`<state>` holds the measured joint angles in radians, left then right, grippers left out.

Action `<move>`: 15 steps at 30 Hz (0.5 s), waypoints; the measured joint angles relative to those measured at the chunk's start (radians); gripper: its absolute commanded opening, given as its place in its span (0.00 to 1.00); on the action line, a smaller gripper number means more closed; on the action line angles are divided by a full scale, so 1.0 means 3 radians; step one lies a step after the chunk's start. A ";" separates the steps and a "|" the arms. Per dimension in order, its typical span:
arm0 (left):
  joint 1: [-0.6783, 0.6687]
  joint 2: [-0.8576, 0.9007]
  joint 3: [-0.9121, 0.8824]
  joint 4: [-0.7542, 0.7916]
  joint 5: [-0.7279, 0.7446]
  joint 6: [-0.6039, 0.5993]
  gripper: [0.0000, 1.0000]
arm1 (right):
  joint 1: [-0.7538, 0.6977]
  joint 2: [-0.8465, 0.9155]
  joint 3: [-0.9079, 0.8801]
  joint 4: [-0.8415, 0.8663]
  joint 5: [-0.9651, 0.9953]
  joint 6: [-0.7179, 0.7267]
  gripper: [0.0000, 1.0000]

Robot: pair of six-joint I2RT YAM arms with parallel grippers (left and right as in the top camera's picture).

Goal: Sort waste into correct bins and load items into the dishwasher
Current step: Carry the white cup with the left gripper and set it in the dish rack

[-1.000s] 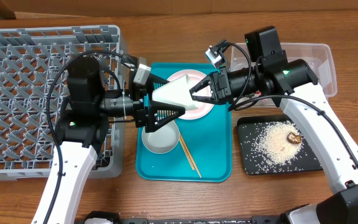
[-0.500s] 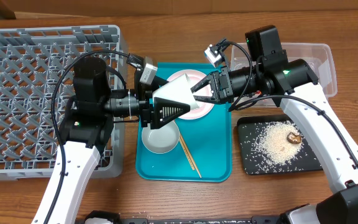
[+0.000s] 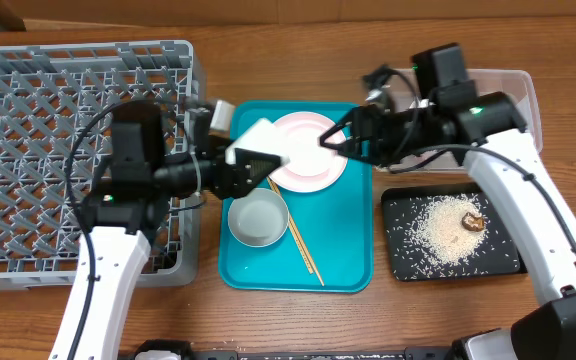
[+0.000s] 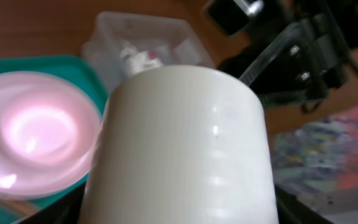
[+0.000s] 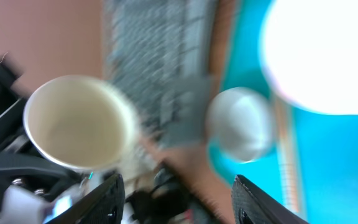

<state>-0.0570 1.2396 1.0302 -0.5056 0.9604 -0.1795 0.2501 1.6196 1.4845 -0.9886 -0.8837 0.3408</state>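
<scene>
My left gripper [image 3: 251,163] is shut on the small white cup [image 3: 259,147], held on its side above the left edge of the teal tray [image 3: 353,262]. The cup [image 4: 179,143] fills the left wrist view. In the right wrist view its open mouth [image 5: 73,121] faces my right gripper [image 5: 182,199]. My right gripper [image 3: 334,139] is open and empty over the white plate [image 3: 308,165], apart from the cup. A white bowl [image 3: 258,218] and the chopsticks [image 3: 305,250] lie on the teal tray. The grey dish rack [image 3: 68,150] is at the left.
At the right, a black tray [image 3: 408,262] holds rice grains and a brown lump [image 3: 472,221]. A clear tub [image 3: 513,95] stands behind my right arm, with white tissue [image 4: 138,59] inside. The right arm reaches across the tub's front.
My right gripper opened, let go of the cup and drew back to the right. My left gripper closed on the cup and carried it slightly left toward the rack.
</scene>
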 measured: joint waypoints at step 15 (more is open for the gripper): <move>0.1631 -0.0045 0.0403 -0.1797 -0.2591 0.0136 0.11 | -0.0848 -0.0440 0.0000 -0.0807 0.1882 -0.0487 0.58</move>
<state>0.4324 1.2263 1.1511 -1.0447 0.1829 -0.1387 -0.0044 1.4876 1.4845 -1.2308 -0.3191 0.1947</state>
